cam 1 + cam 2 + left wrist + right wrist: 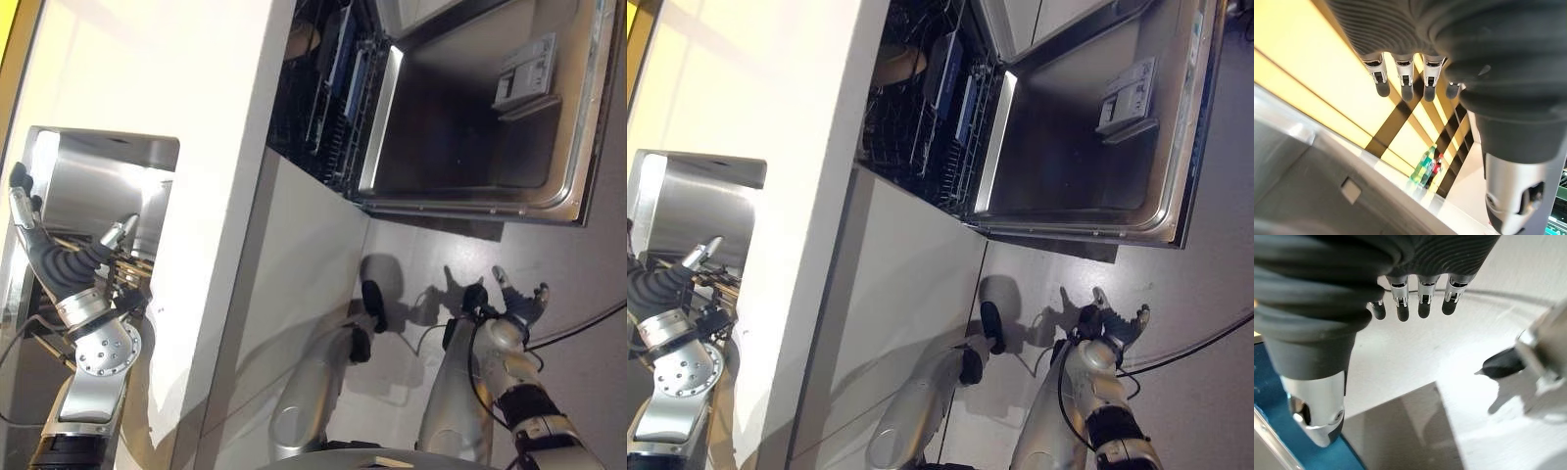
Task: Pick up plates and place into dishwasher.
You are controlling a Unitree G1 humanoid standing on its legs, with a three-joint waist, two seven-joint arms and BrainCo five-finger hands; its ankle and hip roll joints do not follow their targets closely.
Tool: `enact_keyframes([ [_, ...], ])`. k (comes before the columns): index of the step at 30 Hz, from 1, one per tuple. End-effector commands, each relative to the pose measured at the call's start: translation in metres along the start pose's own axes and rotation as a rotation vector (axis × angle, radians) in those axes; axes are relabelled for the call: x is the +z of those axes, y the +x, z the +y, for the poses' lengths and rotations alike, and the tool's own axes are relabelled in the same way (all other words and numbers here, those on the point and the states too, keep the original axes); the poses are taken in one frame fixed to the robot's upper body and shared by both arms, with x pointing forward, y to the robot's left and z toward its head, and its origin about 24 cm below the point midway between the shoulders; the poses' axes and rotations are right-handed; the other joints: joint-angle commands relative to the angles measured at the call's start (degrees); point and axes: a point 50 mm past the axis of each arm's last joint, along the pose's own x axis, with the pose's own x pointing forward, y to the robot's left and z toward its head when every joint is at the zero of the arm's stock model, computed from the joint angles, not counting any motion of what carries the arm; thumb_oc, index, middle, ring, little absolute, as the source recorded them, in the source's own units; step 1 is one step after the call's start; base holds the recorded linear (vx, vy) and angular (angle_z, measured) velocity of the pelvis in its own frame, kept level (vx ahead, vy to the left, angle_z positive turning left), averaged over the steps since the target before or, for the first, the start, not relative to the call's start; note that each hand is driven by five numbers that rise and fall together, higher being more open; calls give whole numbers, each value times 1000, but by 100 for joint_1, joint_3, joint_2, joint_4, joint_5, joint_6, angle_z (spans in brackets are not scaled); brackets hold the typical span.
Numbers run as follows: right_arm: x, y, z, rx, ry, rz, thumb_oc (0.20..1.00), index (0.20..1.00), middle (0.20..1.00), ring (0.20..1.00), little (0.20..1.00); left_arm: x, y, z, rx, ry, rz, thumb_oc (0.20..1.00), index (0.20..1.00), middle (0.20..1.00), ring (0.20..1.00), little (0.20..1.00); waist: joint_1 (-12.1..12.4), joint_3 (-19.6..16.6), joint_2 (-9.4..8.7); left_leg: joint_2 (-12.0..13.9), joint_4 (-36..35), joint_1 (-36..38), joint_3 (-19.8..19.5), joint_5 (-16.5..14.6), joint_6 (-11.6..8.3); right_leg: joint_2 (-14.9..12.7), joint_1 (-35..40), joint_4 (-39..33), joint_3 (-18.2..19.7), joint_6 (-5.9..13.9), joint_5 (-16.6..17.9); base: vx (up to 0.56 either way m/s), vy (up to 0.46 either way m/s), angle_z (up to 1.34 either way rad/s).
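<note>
Looking down in left eye view: left hand (61, 257) sits lower left of frame, over the steel sink (93, 181) cut into the white counter (211, 147); fingers straight, nothing held. Dish rack (108, 269) w/ wooden slats just beside it, partly hidden by the hand; can't tell if any plate sits there. Dishwasher (470, 117) upper right, door dropped open, lower rack (328, 88) pulled partway, blue strips part of the racks, no row of plates standing there. Right hand (514, 299) lower right, hanging over the grey floor (588, 264), fingers spread loose, empty.

Right eye view: same layout. Left hand (666, 279) at far left edge by sink; right hand (1117, 318) lower centre-right, below the open door (1087, 127).

Left wrist view: fingers (1405, 83) straight in a row upper centre, thumb lower right, nothing between. Past them a yellow wall, sink rim (1312, 142), bottles (1427, 169) far off.

Right wrist view: fingers (1422, 301) straight, relaxed, nothing held; pale floor beyond.

Judgement: pick not yet made. Any plate to fetch prob. lies on sink side, so left hand nearer the source; right hand nearer the dishwasher. A plate likely goes in upright to fit the tines.
</note>
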Motion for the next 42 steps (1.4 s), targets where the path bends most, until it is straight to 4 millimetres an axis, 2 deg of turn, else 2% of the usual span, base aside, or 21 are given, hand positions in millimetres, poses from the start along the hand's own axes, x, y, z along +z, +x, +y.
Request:
enact_keyframes([
  [1, 48, 2, 22, 14, 297, -164, 1000, 1000, 1000, 1000, 1000, 15, -48, -46, -184, -140, 21, 1000, 1000, 1000, 1000, 1000, -93, 523, 695, -32, 747, -469, -607, -551, -174, -3, -401, 767, 51, -519, -316, 2, -41, -1],
  [3, 71, 0, 37, 23, 372, -252, 1000, 1000, 1000, 1000, 1000, 17, -47, -46, -193, -151, 9, 1000, 1000, 1000, 1000, 1000, -29, 523, 759, -68, 871, -595, -602, -592, -142, 9, -560, 954, 90, -557, -389, 16, -25, -4],
  [9, 130, -3, 56, 62, 593, -452, 1000, 1000, 1000, 1000, 1000, 18, -50, -47, -203, -181, 11, 1000, 1000, 1000, 1000, 1000, 62, 523, 945, -166, 1112, -740, -574, -675, -82, 27, -788, 1282, 176, -620, -501, 22, 18, -2],
  [12, 157, -18, 74, 256, 609, -549, 1000, 1000, 1000, 1000, 1000, 18, -50, -44, -207, -190, 18, 1000, 1000, 1000, 1000, 1000, 97, 523, 985, -215, 1138, -709, -595, -694, -70, 35, -775, 1326, 188, -642, -533, 43, 31, 0],
  [15, 172, -43, 96, 557, 574, -644, 1000, 1000, 1000, 1000, 1000, 16, -48, -39, -208, -200, 17, 1000, 1000, 1000, 1000, 1000, 109, 523, 984, -223, 1089, -632, -617, -661, -104, 16, -694, 1265, 178, -647, -514, 25, 24, -6],
  [20, 176, -74, 109, 963, 455, -754, 1000, 1000, 1000, 1000, 1000, 10, -37, -31, -191, -189, 24, 1000, 1000, 1000, 1000, 1000, 16, 523, 820, -147, 975, -432, -605, -607, -167, -31, -428, 1033, 78, -610, -436, 2, 9, -4],
  [25, 176, -84, 114, 1206, 352, -739, 1000, 1000, 1000, 1000, 1000, 6, -23, -25, -184, -174, 33, 1000, 1000, 1000, 1000, 1000, -73, 523, 610, -97, 881, -88, -630, -593, -233, -33, 40, 777, -20, -579, -380, 13, -2, -1],
  [31, 182, -84, 117, 1308, 280, -711, 1000, 1000, 1000, 1000, 1000, 5, -14, -23, -183, -160, 37, 1000, 1000, 1000, 1000, 1000, -69, 518, 428, -108, 687, 372, -756, -553, -295, -54, 717, 402, -160, -550, -341, 48, 4, -7],
  [33, 183, -82, 119, 1322, 254, -696, 1000, 1000, 1000, 1000, 1000, 3, -13, -22, -185, -153, 48, 1000, 1000, 1000, 1000, 1000, -7, 409, 365, -124, 576, 540, -841, -516, -311, -65, 980, 225, -227, -542, -316, 50, 32, -8],
  [34, 183, -81, 119, 1328, 248, -689, 1000, 1000, 1000, 1000, 1000, 2, -14, -22, -185, -151, 53, 1000, 1000, 1000, 1000, 1000, 19, 373, 356, -120, 483, 557, -847, -351, -282, -71, 1038, 100, -299, -578, -147, 7, 51, -3],
  [39, 177, -78, 118, 1339, 203, -654, 1000, 1000, 1000, 1000, 1000, -2, -15, -20, -196, -139, 78, 1000, 1000, 1000, 1000, 1000, 179, 134, 197, -166, 329, 843, -1049, -344, -307, -126, 1539, -229, -470, -547, -130, 96, 26, 9],
  [42, 168, -75, 116, 1337, 193, -619, 1000, 1000, 1000, 1000, 1000, -5, -15, -19, -215, -126, 90, 1000, 1000, 1000, 1000, 1000, 309, -15, 21, -157, 271, 1020, -1158, -347, -323, -187, 1912, -430, -664, -521, -100, 143, 10, 32],
])
